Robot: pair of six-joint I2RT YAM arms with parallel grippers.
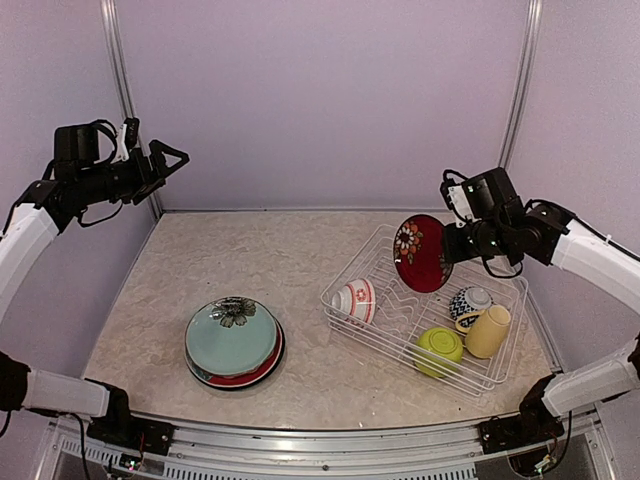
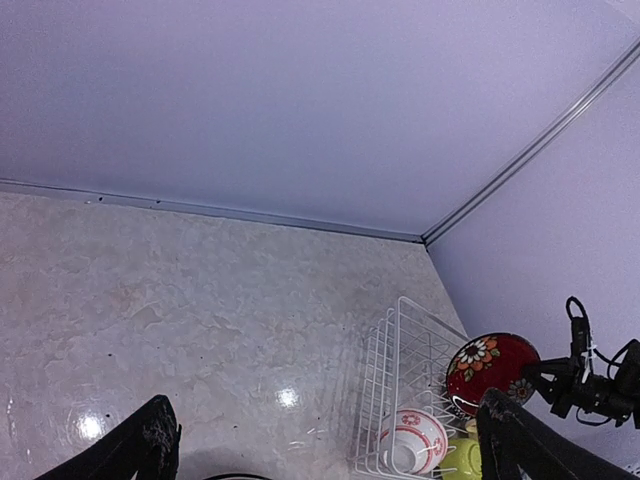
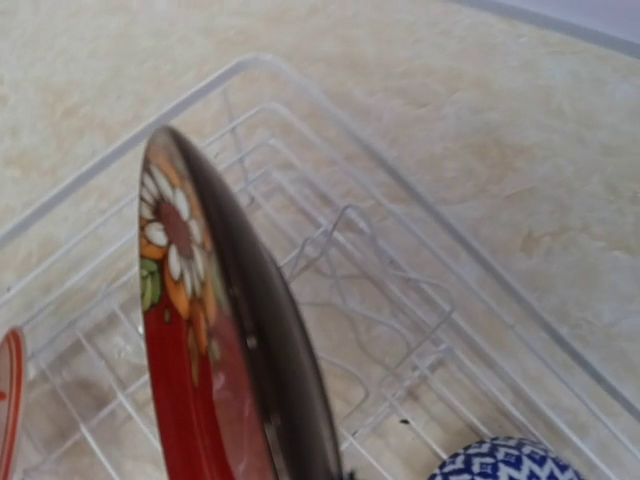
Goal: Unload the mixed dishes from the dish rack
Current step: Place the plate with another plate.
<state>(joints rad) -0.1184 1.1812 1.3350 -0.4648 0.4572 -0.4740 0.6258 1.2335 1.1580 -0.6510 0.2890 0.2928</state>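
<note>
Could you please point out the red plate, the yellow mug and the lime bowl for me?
red plate (image 1: 421, 255): top view, centre of its floral face.
yellow mug (image 1: 488, 333): top view, middle of its side.
lime bowl (image 1: 439, 347): top view, middle of the bowl.

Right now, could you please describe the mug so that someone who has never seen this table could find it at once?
Find the white wire dish rack on the right side of the table and look at its near right end, where three pieces cluster. The mug sits next to the lime green bowl and the blue-and-white bowl; it alone is pale yellow and tall-sided.
</note>
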